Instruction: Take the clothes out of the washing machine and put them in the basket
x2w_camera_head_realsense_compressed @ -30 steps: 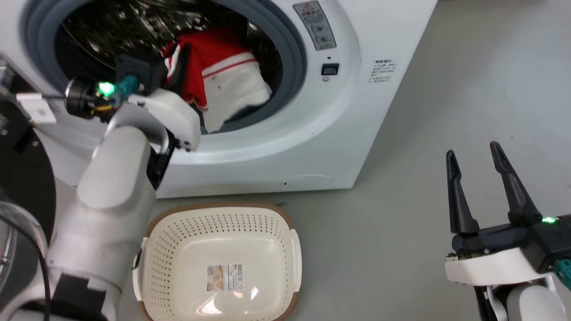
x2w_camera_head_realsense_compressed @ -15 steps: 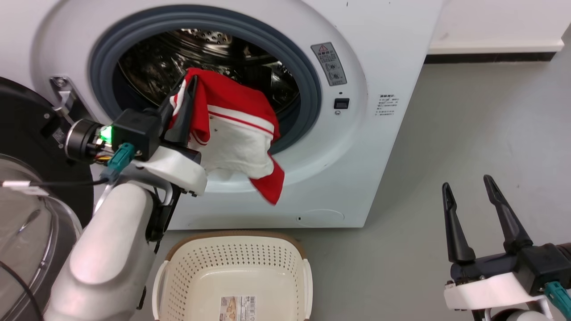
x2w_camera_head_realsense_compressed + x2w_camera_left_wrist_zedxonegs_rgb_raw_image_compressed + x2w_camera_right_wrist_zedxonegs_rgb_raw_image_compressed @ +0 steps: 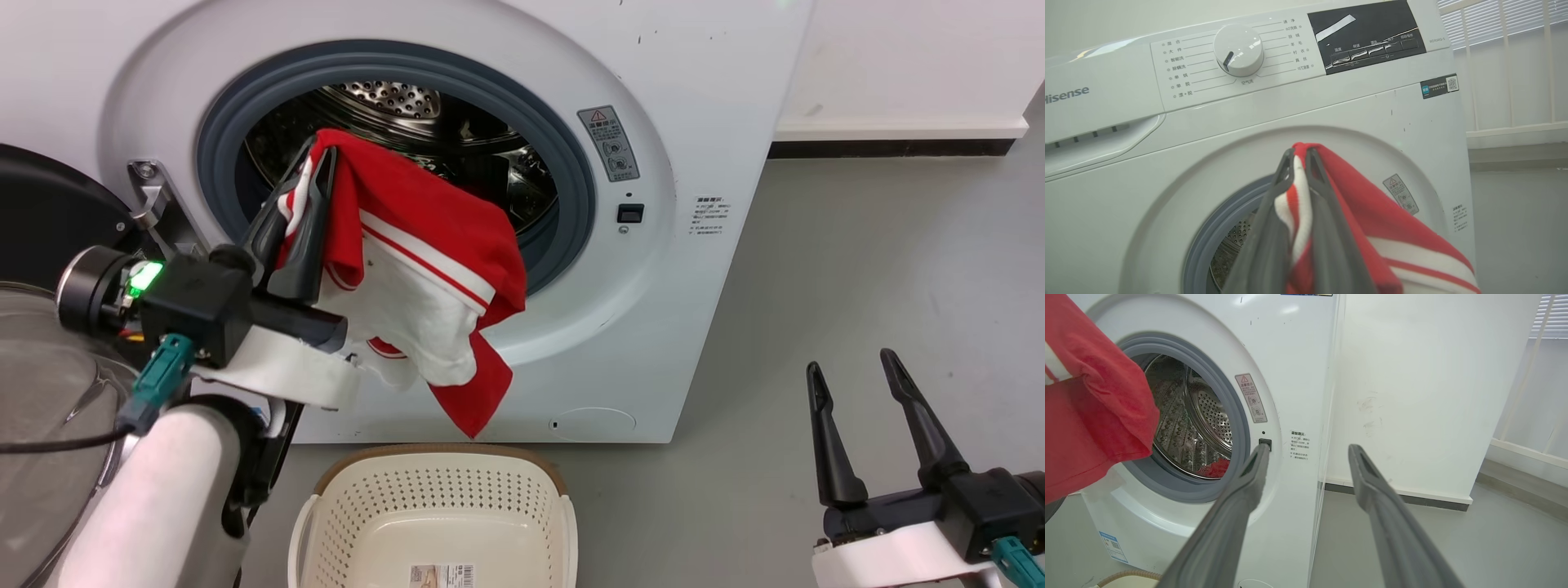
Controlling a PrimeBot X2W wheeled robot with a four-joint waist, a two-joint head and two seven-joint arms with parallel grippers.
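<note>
My left gripper (image 3: 314,155) is shut on a bright red garment with white stripes (image 3: 424,269), holding it in front of the washing machine's (image 3: 702,98) grey-sealed port (image 3: 571,163). The cloth hangs from the fingers down over the port's lower lip, its tip just above the cream basket (image 3: 441,498) on the floor. In the left wrist view my left gripper (image 3: 1300,153) pinches the garment (image 3: 1372,220). A second red piece (image 3: 1214,469) lies low in the steel drum. My right gripper (image 3: 849,363) stands open and empty at the lower right, also seen as the right gripper (image 3: 1308,448) in its wrist view.
The black-rimmed glass door (image 3: 49,212) stands swung open at the left, close behind my left arm. Grey floor (image 3: 857,245) stretches to the right of the machine, up to a white wall with a dark skirting (image 3: 882,149).
My left gripper has drawn the red garment out of the drum, so it now hangs outside the port above the basket. The head camera has tilted up. The right gripper stays open.
</note>
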